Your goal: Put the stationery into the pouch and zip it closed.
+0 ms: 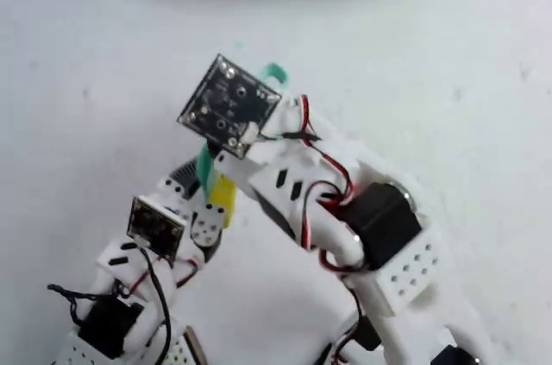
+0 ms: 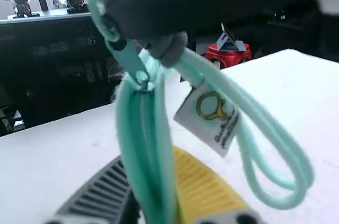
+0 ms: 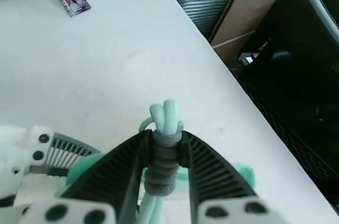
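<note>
Black ribbed fingers of the right gripper (image 3: 165,136) are clamped from both sides on a grey sleeve (image 3: 161,166) wrapped around a mint-green cord loop (image 3: 167,113), whose doubled end pokes out just past the fingertips. From the left wrist view, the left gripper (image 2: 151,171) has one grey finger and one yellow finger, and they close around the mint-green edge of the pouch (image 2: 140,144), which rises upright between them. A mint zipper slider (image 2: 130,57) sits at the top of that edge, just beneath the dark right gripper. A white tag (image 2: 209,121) with a yellow ring mark hangs from the cord beside it. From above, both arms meet near the middle of the white table (image 1: 431,63), with the pouch held between them.
</note>
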